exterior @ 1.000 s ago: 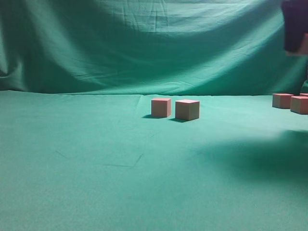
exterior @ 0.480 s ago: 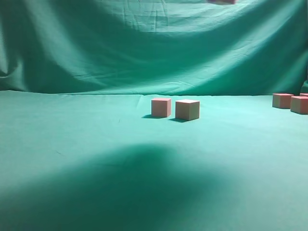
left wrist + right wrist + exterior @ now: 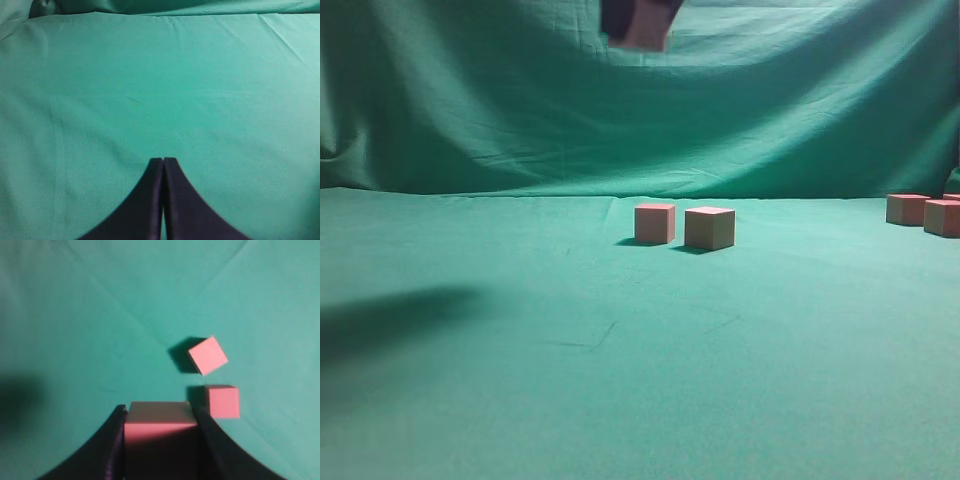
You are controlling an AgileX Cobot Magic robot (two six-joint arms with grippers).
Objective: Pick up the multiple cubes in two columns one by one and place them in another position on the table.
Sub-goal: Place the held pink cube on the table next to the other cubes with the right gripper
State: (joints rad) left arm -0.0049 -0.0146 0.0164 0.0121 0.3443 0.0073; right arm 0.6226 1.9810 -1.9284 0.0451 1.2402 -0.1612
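Note:
My right gripper (image 3: pixel 638 22) hangs high at the top of the exterior view, shut on a pinkish-red cube (image 3: pixel 648 30). In the right wrist view that held cube (image 3: pixel 159 422) sits between the two dark fingers (image 3: pixel 112 440) above the green table (image 3: pixel 75 330). Below it two more cubes lie on the cloth, one turned at an angle (image 3: pixel 207 355) and one square (image 3: pixel 223 401). They stand side by side mid-table in the exterior view, left (image 3: pixel 654 222) and right (image 3: pixel 709 227). My left gripper (image 3: pixel 163 160) is shut with nothing in it, over bare cloth.
More cubes (image 3: pixel 907 208) (image 3: pixel 942 216) sit at the right edge of the exterior view, partly cut off. A draped green backdrop (image 3: pixel 520 100) rises behind the table (image 3: pixel 620 380). A soft shadow lies on the cloth at the left.
My right gripper has carried the cube from the upper right edge across the top to above the middle. Its shadow on the cloth has slid from right to far left.

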